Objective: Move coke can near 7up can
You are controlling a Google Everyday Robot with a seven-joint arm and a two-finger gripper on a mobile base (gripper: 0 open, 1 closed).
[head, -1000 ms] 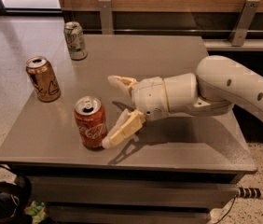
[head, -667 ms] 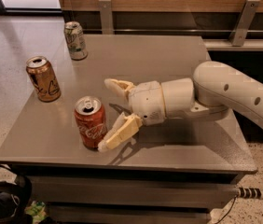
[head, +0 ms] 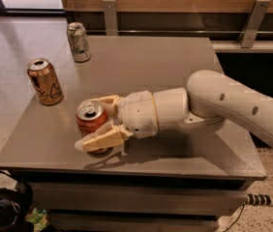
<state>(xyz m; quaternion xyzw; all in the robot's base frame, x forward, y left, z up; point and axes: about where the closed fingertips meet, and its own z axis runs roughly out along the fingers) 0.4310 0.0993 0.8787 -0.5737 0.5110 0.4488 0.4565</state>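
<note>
The coke can (head: pixel 89 121), red-orange with a silver top, stands upright near the front left of the grey table (head: pixel 175 66). My gripper (head: pixel 91 123) reaches in from the right and straddles the can. One finger lies against the can's far side and the other finger (head: pixel 102 139) is in front of its near side, but the gripper is not yet shut on the can. The can rests on the table. The 7up can (head: pixel 79 41), pale with green markings, stands upright at the far left corner, well beyond the coke can.
A golden-brown can (head: pixel 45 81) stands upright near the table's left edge, between the coke can and the 7up can. My white arm (head: pixel 233 103) crosses the table's right half. A wall rail runs behind the table. Cables lie on the floor at the front left.
My gripper has moved left so that its fingers now enclose the coke can, and the fingers have come closer together around it. The cans have not moved.
</note>
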